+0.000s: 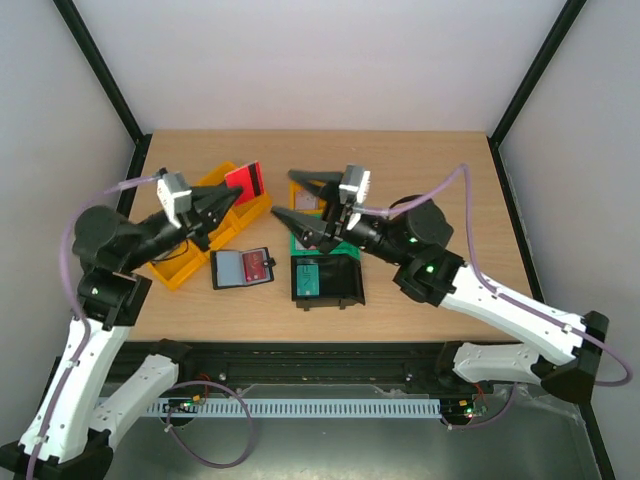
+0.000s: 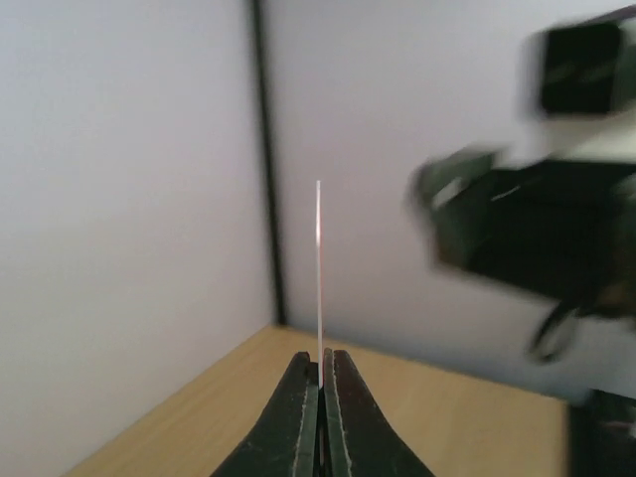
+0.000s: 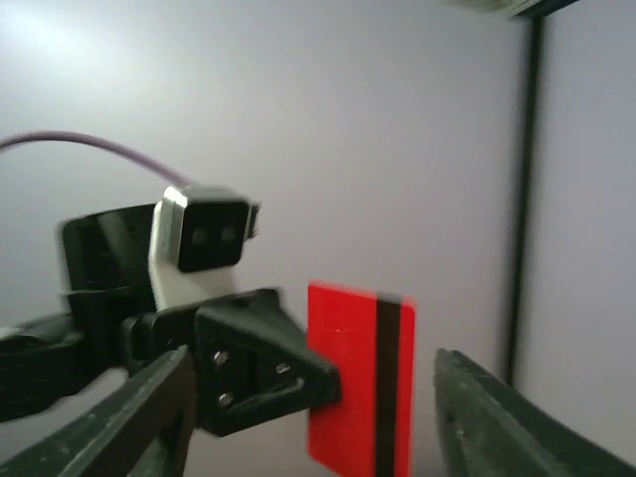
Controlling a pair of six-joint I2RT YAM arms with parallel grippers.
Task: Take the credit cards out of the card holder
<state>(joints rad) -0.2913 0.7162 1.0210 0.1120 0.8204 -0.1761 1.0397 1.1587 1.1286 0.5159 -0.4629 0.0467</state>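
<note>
**Card aloft in the left grip — clear the right arm first**

The table (image 1: 430, 160) carries two yellow bins (image 1: 185, 268) on the left. A black bin (image 1: 345, 288) sits near the middle with a teal card (image 1: 307, 281) in it. Between them, toward the near edge, the card holder (image 1: 230, 270) lies open and flat. One red card (image 1: 258, 266) sits in its right half, so I judge the task only part done.

The held card (image 3: 348, 328) is up in the air above the farther of the yellow bins. The left gripper (image 2: 320, 373) pinches it by one edge with its fingers pressed together on it. In the left wrist view the card stands edge-on, straight up from the tips. The right gripper (image 1: 282, 193) has its fingers spread and holds nothing. Its tips point at the held card from the right, near it and apparently apart from it.

Draw the right arm straight back to the right before the left arm moves, so the spread fingers cannot clip the card. The pinch covers only a narrow margin, so carry the card slowly and upright and let go only once it is low — the bin beneath looks the likely spot. The red card in the holder lies flat and thin, so plan to hold the card holder down with one gripper while the other lifts an edge.
</note>
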